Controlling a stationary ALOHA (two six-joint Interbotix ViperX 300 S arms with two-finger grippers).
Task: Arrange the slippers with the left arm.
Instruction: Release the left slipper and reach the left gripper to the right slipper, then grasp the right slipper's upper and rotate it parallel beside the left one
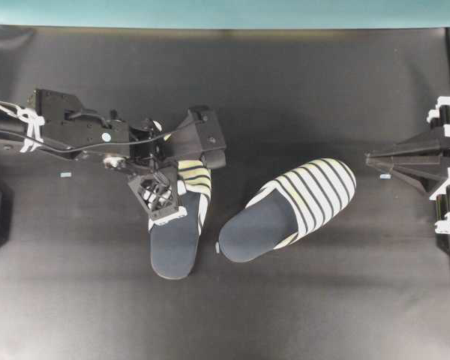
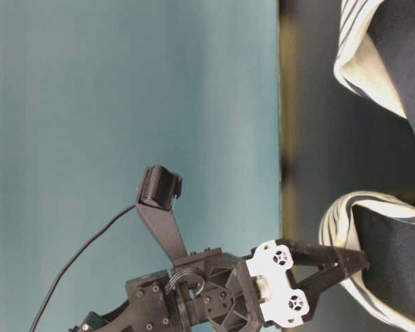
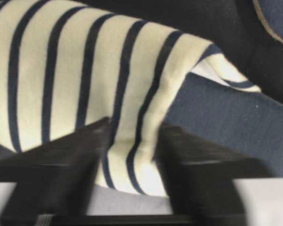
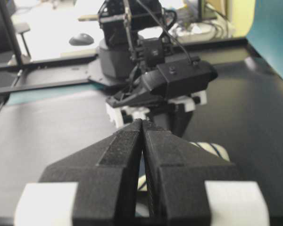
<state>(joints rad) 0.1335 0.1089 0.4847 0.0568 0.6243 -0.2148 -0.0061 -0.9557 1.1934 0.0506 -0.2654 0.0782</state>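
Two striped slippers with navy insoles lie on the black mat. The left slipper [image 1: 176, 240] points its toe away from the front edge; the right slipper [image 1: 300, 202] lies at a slant, toe toward the upper right. My left gripper [image 1: 187, 176] is down over the left slipper's striped upper [image 3: 75, 70]. In the left wrist view its fingers stand apart [image 3: 132, 141], with the edge of the upper between them. From table level the left gripper [image 2: 356, 266] sits at that slipper's opening [image 2: 394, 256]. My right gripper [image 1: 371, 160] rests shut at the right edge [image 4: 142, 123], holding nothing.
A small pale tag [image 1: 66, 175] lies on the mat at the left and another pale tag [image 1: 385, 176] near the right gripper. A teal wall [image 1: 225, 11] runs behind the table. The second slipper's heel [image 3: 278, 19] shows at the top right of the left wrist view.
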